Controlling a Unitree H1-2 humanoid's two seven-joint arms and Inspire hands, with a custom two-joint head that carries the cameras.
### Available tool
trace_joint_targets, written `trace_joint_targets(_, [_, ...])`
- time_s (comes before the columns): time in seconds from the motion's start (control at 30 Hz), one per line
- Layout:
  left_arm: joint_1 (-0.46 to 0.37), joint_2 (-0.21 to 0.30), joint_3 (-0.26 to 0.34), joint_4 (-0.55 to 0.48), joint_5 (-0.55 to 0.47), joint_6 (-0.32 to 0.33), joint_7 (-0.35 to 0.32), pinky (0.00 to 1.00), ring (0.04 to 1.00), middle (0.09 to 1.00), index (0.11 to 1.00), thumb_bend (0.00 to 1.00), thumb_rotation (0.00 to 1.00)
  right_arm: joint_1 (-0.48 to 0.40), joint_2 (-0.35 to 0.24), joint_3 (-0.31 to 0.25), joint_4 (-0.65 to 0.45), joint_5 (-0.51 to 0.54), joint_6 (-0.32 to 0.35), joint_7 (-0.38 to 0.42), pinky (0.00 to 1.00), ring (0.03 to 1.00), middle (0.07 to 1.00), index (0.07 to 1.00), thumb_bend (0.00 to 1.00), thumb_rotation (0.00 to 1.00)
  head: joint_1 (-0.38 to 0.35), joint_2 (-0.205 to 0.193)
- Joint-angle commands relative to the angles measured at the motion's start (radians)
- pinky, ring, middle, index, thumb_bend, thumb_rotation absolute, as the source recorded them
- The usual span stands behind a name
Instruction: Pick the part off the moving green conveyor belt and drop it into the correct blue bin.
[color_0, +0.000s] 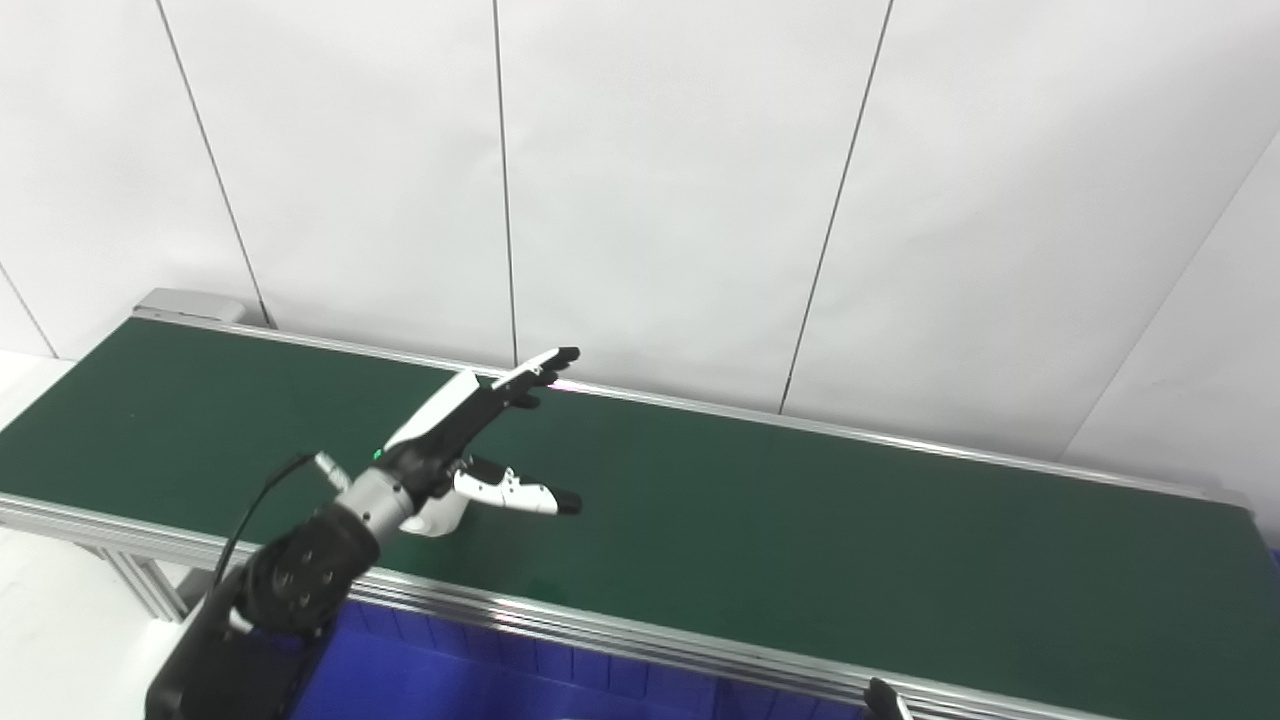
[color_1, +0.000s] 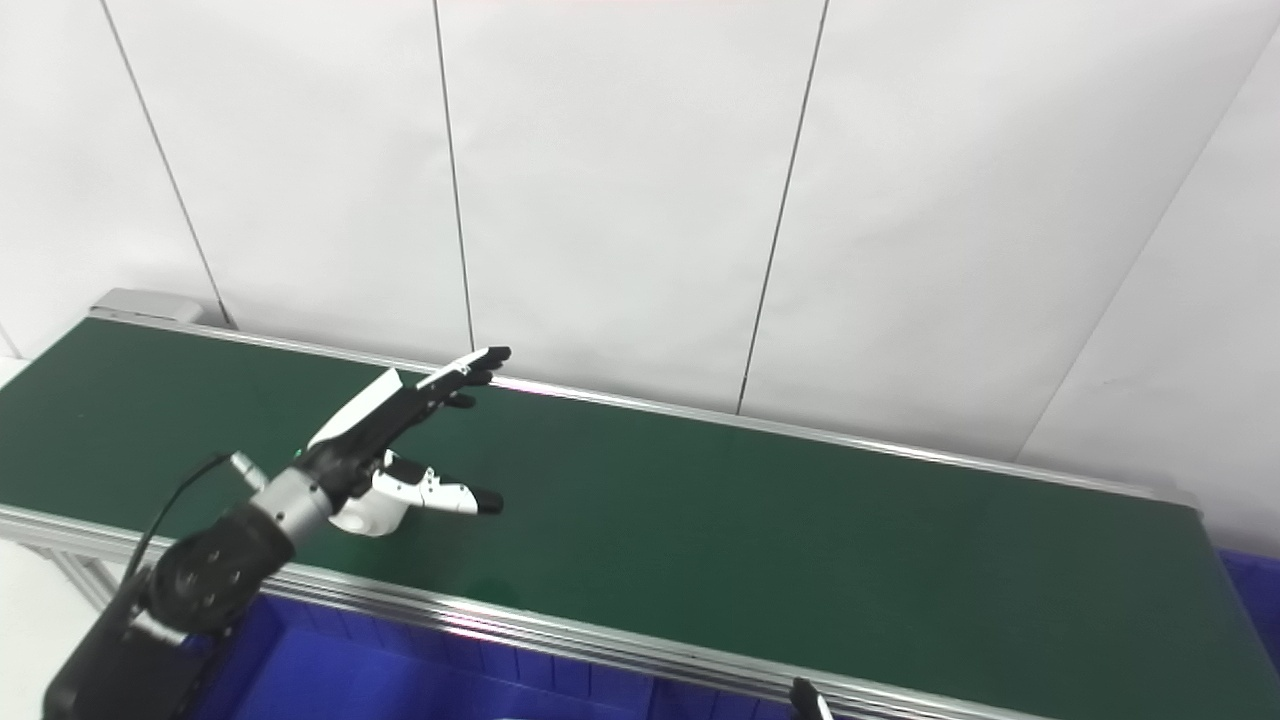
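Observation:
The green conveyor belt (color_0: 800, 520) runs from upper left to lower right, and a white part shows on it, partly hidden by my left hand. My left hand (color_0: 470, 440) hovers over the belt's left half, open, fingers stretched toward the far rail and thumb pointing right, holding nothing. Of my right hand only a dark fingertip (color_0: 880, 697) pokes up at the bottom edge, below the belt's near rail; its state is hidden. A blue bin (color_0: 450, 680) sits under the near rail at the bottom left.
Aluminium rails (color_0: 620, 625) border the belt on the near and far sides. A white panelled wall (color_0: 700, 200) stands close behind the belt. Another blue bin edge (color_1: 1255, 590) shows past the belt's right end.

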Motion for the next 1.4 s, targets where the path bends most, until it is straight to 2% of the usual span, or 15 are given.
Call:
trace_joint_targets(0.0, [-0.067, 0.039, -0.011, 0.016, 0.048, -0.022, 0.003, 0.86, 0.945, 0.968, 0.959, 0.77, 0.30, -0.005, 0.005, -0.003, -0.034, 0.002, -0.059, -0.006, 0.89, 0.917, 0.916, 0.948, 0.83, 0.70, 0.003, 0.005])
trace_joint_targets(0.27, [-0.138, 0.076, -0.055, 0.172, 0.121, -0.025, -0.010, 0.85, 0.945, 0.962, 0.948, 0.83, 0.28, -0.003, -0.007, -0.007, -0.035, 0.019, -0.075, 0.001, 0.87, 0.902, 0.898, 0.935, 0.82, 0.68, 0.010, 0.009])
trace_joint_targets(0.47, [-0.169, 0.104, -0.131, 0.256, 0.250, -0.035, -0.002, 0.99, 0.976, 0.967, 0.943, 0.87, 0.24, -0.003, -0.013, -0.011, -0.031, 0.029, -0.074, 0.002, 0.85, 0.896, 0.894, 0.924, 0.84, 0.67, 0.014, 0.010])
trace_joint_targets(0.73, [-0.182, 0.125, -0.206, 0.299, 0.326, -0.009, -0.062, 1.00, 1.000, 0.989, 0.943, 0.96, 0.20, -0.005, -0.019, -0.016, -0.027, 0.038, -0.079, 0.000, 0.85, 0.890, 0.890, 0.916, 0.85, 0.66, 0.019, 0.013])
trace_joint_targets(0.9, [-0.186, 0.129, -0.256, 0.329, 0.381, 0.007, -0.092, 1.00, 1.000, 0.997, 0.945, 0.98, 0.20, -0.007, -0.023, -0.020, -0.022, 0.050, -0.083, 0.001, 0.84, 0.883, 0.886, 0.910, 0.86, 0.66, 0.019, 0.016])
trace_joint_targets(0.97, [-0.185, 0.127, -0.275, 0.341, 0.412, 0.014, -0.080, 1.00, 1.000, 0.992, 0.936, 0.94, 0.14, -0.006, -0.024, -0.021, -0.023, 0.055, -0.083, 0.004, 0.84, 0.880, 0.886, 0.909, 0.86, 0.67, 0.018, 0.017])
trace_joint_targets(1.0, [-0.185, 0.125, -0.285, 0.347, 0.431, 0.019, -0.073, 1.00, 1.000, 0.987, 0.929, 0.89, 0.06, -0.005, -0.024, -0.021, -0.025, 0.059, -0.082, 0.006, 0.84, 0.880, 0.886, 0.908, 0.86, 0.66, 0.018, 0.018])
trace_joint_targets(1.03, [-0.177, 0.113, -0.280, 0.359, 0.442, 0.025, -0.032, 1.00, 1.000, 0.986, 0.928, 0.89, 0.06, -0.004, -0.024, -0.022, -0.027, 0.063, -0.082, 0.007, 0.84, 0.880, 0.886, 0.908, 0.86, 0.66, 0.018, 0.019])
trace_joint_targets(1.07, [-0.171, 0.104, -0.275, 0.367, 0.448, 0.028, -0.001, 0.88, 0.887, 0.891, 0.842, 0.85, 0.02, -0.003, -0.024, -0.022, -0.028, 0.066, -0.082, 0.009, 0.83, 0.880, 0.885, 0.908, 0.86, 0.66, 0.018, 0.019])
trace_joint_targets(1.1, [-0.165, 0.094, -0.268, 0.379, 0.448, 0.026, 0.035, 0.84, 0.848, 0.859, 0.812, 0.83, 0.01, -0.002, -0.024, -0.023, -0.030, 0.061, -0.082, 0.007, 0.83, 0.880, 0.885, 0.907, 0.86, 0.66, 0.018, 0.022])
trace_joint_targets(1.13, [-0.162, 0.088, -0.265, 0.387, 0.447, 0.023, 0.059, 0.62, 0.664, 0.681, 0.734, 0.69, 0.01, -0.001, -0.023, -0.024, -0.031, 0.057, -0.082, 0.006, 0.83, 0.876, 0.883, 0.907, 0.86, 0.66, 0.018, 0.022])
trace_joint_targets(1.17, [-0.158, 0.083, -0.262, 0.396, 0.444, 0.012, 0.086, 0.50, 0.570, 0.590, 0.694, 0.61, 0.00, 0.000, -0.023, -0.025, -0.034, 0.053, -0.081, 0.005, 0.83, 0.875, 0.882, 0.906, 0.86, 0.67, 0.018, 0.024])
trace_joint_targets(1.2, [-0.153, 0.075, -0.253, 0.401, 0.434, 0.006, 0.110, 0.41, 0.481, 0.498, 0.601, 0.55, 0.00, 0.001, -0.022, -0.025, -0.036, 0.050, -0.080, 0.004, 0.83, 0.872, 0.881, 0.905, 0.86, 0.67, 0.018, 0.024])
trace_joint_targets(1.27, [-0.144, 0.061, -0.235, 0.418, 0.408, -0.024, 0.167, 0.40, 0.425, 0.484, 0.545, 0.51, 0.00, 0.001, -0.024, -0.025, -0.036, 0.050, -0.084, 0.003, 0.82, 0.868, 0.880, 0.904, 0.85, 0.66, 0.017, 0.025])
trace_joint_targets(1.37, [-0.130, 0.049, -0.210, 0.418, 0.375, -0.083, 0.221, 0.38, 0.396, 0.483, 0.540, 0.50, 0.00, 0.005, -0.022, -0.027, -0.045, 0.048, -0.078, 0.005, 0.82, 0.866, 0.880, 0.903, 0.84, 0.66, 0.015, 0.038])
